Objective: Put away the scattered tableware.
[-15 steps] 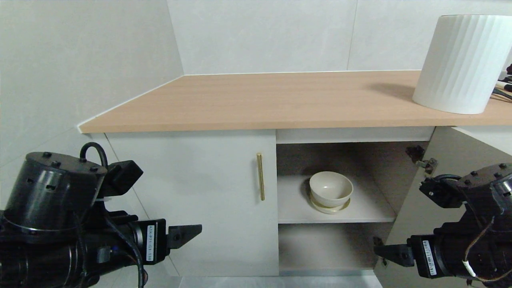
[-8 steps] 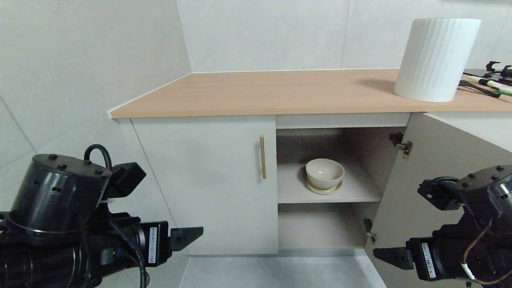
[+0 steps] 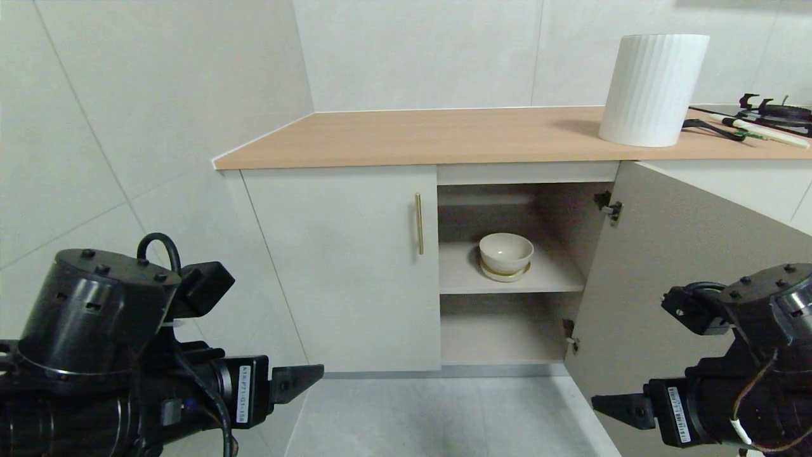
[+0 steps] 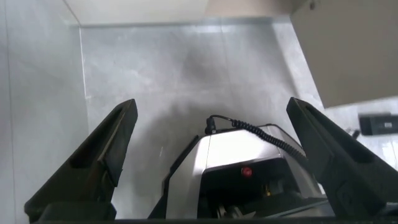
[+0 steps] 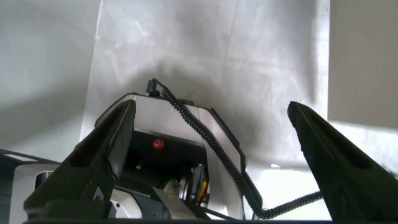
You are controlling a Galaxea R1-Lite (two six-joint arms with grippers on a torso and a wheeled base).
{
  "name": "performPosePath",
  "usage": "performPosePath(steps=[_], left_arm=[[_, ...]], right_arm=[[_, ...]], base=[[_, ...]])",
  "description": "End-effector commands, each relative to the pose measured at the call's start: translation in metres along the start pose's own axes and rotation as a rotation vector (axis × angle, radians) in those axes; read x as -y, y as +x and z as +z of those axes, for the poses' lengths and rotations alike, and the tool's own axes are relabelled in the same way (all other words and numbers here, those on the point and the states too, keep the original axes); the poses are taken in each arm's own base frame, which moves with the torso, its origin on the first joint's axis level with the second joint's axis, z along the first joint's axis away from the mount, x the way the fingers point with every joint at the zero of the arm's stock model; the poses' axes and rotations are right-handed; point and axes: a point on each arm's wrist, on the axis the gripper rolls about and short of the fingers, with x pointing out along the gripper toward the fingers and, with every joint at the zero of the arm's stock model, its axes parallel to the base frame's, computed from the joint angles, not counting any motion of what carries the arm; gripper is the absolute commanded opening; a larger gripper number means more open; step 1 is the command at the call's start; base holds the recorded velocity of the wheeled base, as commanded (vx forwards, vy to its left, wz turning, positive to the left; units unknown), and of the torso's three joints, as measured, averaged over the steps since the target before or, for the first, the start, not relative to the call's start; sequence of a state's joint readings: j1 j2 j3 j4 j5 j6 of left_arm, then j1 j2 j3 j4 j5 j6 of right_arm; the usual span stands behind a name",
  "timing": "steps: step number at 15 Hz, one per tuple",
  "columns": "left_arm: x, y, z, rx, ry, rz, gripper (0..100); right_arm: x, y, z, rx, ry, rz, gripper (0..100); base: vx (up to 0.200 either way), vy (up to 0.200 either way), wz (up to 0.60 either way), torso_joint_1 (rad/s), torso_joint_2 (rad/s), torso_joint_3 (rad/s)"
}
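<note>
The bowl (image 3: 505,252) is cream, the saucer (image 3: 507,277) pale with a yellowish rim. The tabletop (image 3: 412,136) is light brown with fine wood grain. The shut door (image 3: 342,266) is off-white and its handle (image 3: 419,223) brass-gold. The open door (image 3: 666,254) is greyish beige. The cylinder (image 3: 653,89) is white with vertical ribs. The floor (image 3: 444,412) is grey and faintly mottled. The left claw (image 4: 211,106) and right claw (image 5: 211,104) are black

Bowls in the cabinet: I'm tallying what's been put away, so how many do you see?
1. The bowl sits on a saucer on the upper shelf in the open half. The closed door beside it may hide more.
</note>
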State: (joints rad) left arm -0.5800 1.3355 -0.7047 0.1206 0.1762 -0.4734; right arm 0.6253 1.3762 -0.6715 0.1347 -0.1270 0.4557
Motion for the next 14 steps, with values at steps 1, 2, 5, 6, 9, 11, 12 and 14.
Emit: performPosePath(steps=[1, 2, 5, 6, 9, 11, 12, 14], left_arm=[[0.0001, 0.0010, -0.0002, -0.003, 0.000, 0.002, 100], [0.0000, 0.0006, -0.0001, -0.001, 0.000, 0.001, 100], [0.0001, 0.0010, -0.0002, -0.003, 0.000, 0.000, 100], [0.0001, 0.0010, -0.0002, -0.003, 0.000, 0.000, 100], [0.0001, 0.0010, -0.0002, -0.003, 0.001, 0.002, 100], [0.0001, 0.0010, -0.0002, -0.003, 0.001, 0.002, 100], [0.0002, 0.0022, -0.0003, -0.007, 0.002, 0.004, 100], [0.0004, 0.0030, -0.0003, -0.007, 0.002, 0.006, 100]], right_arm=[[-0.0003, 0.0007, 0.0001, -0.001, -0.001, 0.000, 100], [-0.0003, 0.0007, 0.0001, -0.001, -0.001, 0.000, 100], [-0.0004, 0.0003, -0.0001, -0.001, -0.002, 0.001, 100], [-0.0004, 0.0003, -0.0001, -0.001, -0.002, 0.001, 100], [-0.0004, -0.0001, -0.0001, 0.000, -0.002, 0.001, 100], [-0.0002, -0.0009, -0.0003, 0.000, -0.002, 0.001, 100], [0.0004, -0.0020, -0.0012, -0.006, -0.004, -0.001, 100], [0.0026, -0.0073, -0.0042, -0.031, -0.012, -0.011, 100]], base=[[0.000, 0.000, 0.00, 0.000, 0.00, 0.000], [0.000, 0.000, 0.00, 0.000, 0.00, 0.000], [0.000, 0.000, 0.00, 0.000, 0.00, 0.000], [0.000, 0.000, 0.00, 0.000, 0.00, 0.000], [0.000, 0.000, 0.00, 0.000, 0.00, 0.000], [0.000, -0.100, 0.00, -0.001, 0.00, 0.001], [0.000, -0.200, 0.00, 0.002, 0.00, 0.002], [0.000, -0.200, 0.00, 0.002, 0.00, 0.002]])
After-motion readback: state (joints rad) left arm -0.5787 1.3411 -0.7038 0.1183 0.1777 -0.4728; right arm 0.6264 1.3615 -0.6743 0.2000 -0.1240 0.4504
